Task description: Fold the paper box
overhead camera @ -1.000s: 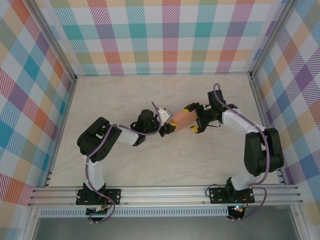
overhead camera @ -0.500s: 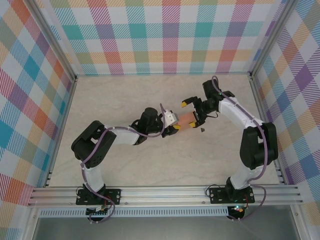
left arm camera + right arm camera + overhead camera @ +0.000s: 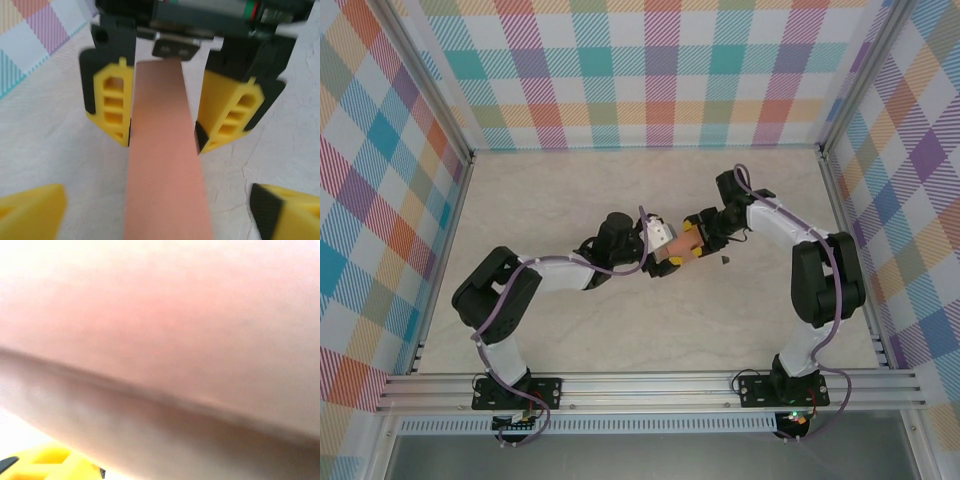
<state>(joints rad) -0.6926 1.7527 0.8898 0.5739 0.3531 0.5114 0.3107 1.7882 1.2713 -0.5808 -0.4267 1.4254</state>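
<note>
The paper box sits near the middle of the pale marbled table, just where the two arms meet. From above it shows as a small salmon-orange block between the left gripper, which reaches in from the left, and the right gripper, which comes at it from the far right.

In the left wrist view the paper box runs as a long, flat salmon strip from the near edge of the picture away to the right gripper. That gripper's two yellow fingers stand one on each long side of the box's far end. Their dark pads lie against the card with no gap that can be made out, so the right jaws are pinching the box across its width.

The left gripper has its own yellow fingertips far out at the lower corners of that view. Its jaws are spread wide and both stand well clear of the box, which passes between them without touching either.

The right wrist view is very close and blurred: the paper box is a broad salmon surface with one soft crease or edge line crossing it, and a yellow finger shows at the lower left.

A small dark scrap lies on the table just right of the box, apart from it; what it is cannot be told.
</note>
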